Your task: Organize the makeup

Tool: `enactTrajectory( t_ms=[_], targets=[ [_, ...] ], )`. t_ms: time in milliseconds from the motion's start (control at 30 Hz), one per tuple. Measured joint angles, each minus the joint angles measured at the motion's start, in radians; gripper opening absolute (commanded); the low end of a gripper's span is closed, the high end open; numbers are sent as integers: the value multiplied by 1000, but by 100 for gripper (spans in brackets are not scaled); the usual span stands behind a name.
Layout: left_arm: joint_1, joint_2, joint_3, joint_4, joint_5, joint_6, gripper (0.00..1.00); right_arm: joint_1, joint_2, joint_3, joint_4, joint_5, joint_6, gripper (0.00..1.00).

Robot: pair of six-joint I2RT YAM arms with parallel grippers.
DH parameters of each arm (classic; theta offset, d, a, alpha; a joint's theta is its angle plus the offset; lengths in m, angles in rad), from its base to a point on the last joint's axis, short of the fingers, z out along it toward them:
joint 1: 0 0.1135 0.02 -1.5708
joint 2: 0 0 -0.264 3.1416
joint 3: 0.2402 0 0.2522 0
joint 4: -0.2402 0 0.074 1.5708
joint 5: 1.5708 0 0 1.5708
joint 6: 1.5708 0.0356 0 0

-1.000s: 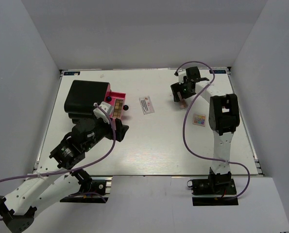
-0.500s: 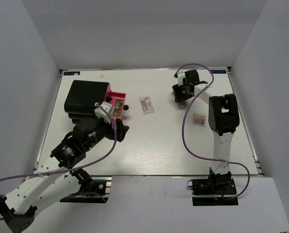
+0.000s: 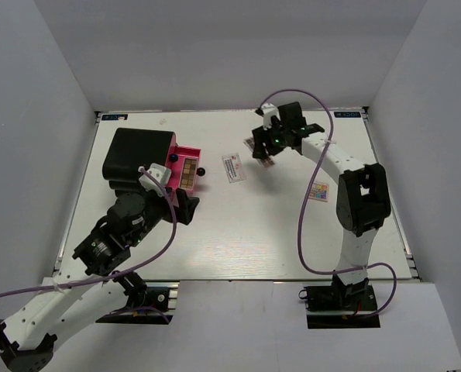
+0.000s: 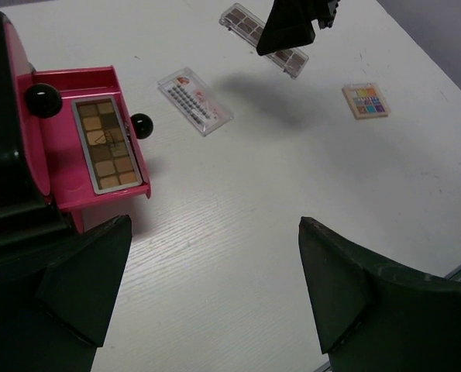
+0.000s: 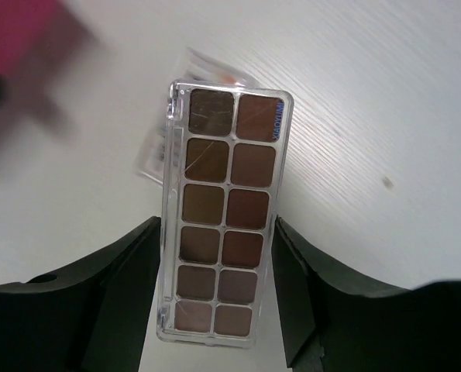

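From above, your right gripper (image 3: 270, 143) has lifted the brown palette (image 5: 224, 235) and swung it left, toward the pink tray (image 3: 185, 151).

Left wrist: your left gripper (image 4: 215, 225) waits with its fingers wide apart.

Right wrist: the fingers clamp the palette by its long sides, so I judge placing is next.

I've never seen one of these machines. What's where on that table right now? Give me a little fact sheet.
Right gripper: shut on a long brown eyeshadow palette, held above the table
Left gripper: open, empty, close to the black case
Second brown palette: lying in the pink tray of that case
White-pink packet: flat on the table, near the middle
Small multicoloured palette: flat on the table, right side
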Motion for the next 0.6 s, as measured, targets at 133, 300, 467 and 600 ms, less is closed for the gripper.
enactTrajectory(
  t_ms=[133,300,467,600],
  targets=[
    [0,-60,-10,2,-68,-11,98,119,4,134,-3,-64,104,0],
    [0,-166,-33,2,-166,-27,98,240,126,414,-25,-74,248,0],
    [0,-242,-41,2,-256,-42,98,320,173,455,-9,-11,435,0],
    [0,-274,-49,2,-302,-49,98,369,197,455,-6,118,587,0]
  ],
)
